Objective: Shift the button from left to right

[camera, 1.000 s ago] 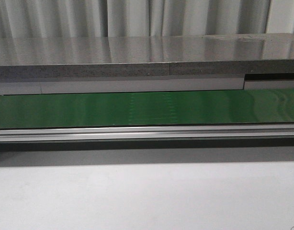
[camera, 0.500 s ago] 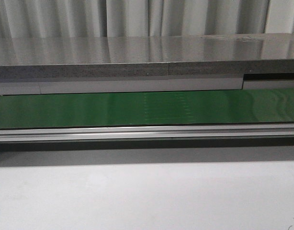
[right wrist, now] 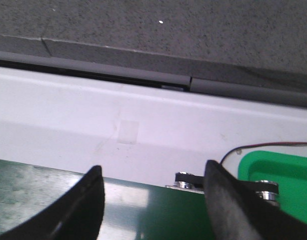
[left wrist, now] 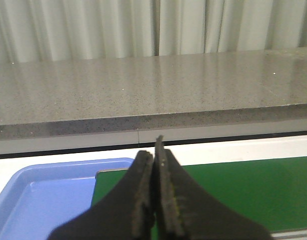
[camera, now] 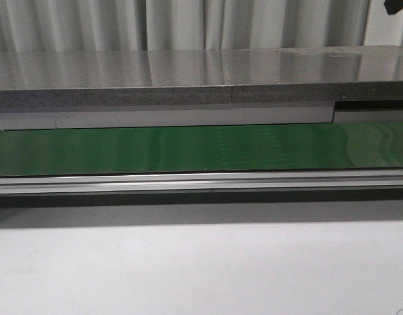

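The button is out of view in every frame. My left gripper [left wrist: 154, 150] is shut, its two black fingers pressed flat together with nothing visible between them. It hovers over the left end of the green conveyor belt [left wrist: 253, 190], beside a blue tray [left wrist: 38, 195]. My right gripper [right wrist: 151, 185] is open and empty above the other end of the belt [right wrist: 158, 210]. In the front view the belt [camera: 201, 149] carries nothing.
A grey stone counter [camera: 201, 79] runs behind the belt, with curtains behind it. A bright green container [right wrist: 278, 167] with a wire sits past the belt's end roller [right wrist: 186, 180]. A dark piece [camera: 397, 5] shows at the front view's top right corner.
A dark piece has come into the front view's top right corner. A faint pattern on the belt has shifted to the right.
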`<state>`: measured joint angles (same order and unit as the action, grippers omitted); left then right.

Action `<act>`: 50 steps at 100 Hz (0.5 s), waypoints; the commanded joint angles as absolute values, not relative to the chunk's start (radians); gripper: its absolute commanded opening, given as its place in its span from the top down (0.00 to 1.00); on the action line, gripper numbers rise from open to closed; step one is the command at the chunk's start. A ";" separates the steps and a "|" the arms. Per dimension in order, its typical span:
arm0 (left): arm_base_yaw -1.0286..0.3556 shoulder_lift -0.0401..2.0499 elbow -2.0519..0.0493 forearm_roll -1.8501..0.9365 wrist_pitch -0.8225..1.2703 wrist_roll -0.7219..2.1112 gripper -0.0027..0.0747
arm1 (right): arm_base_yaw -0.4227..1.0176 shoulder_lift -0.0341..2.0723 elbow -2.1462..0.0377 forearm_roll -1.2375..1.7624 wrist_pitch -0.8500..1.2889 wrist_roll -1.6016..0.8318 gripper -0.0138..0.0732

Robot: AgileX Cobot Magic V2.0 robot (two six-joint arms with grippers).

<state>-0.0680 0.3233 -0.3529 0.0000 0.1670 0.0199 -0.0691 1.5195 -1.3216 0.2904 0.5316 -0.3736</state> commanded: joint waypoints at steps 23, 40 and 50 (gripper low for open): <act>-0.078 0.331 -0.382 0.000 0.076 0.016 0.99 | 0.016 1.217 -1.022 0.304 0.226 -0.371 0.33; -0.078 0.331 -0.382 0.000 0.076 0.016 0.99 | 0.018 1.029 -0.828 0.306 0.124 -0.371 0.33; -0.078 0.331 -0.382 0.000 0.076 0.016 0.99 | 0.018 0.919 -0.730 0.306 0.094 -0.371 0.33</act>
<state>-0.0680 0.3233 -0.3529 0.0000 0.1670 0.0199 0.0185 1.0281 -0.7685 0.2934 0.2038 -0.3736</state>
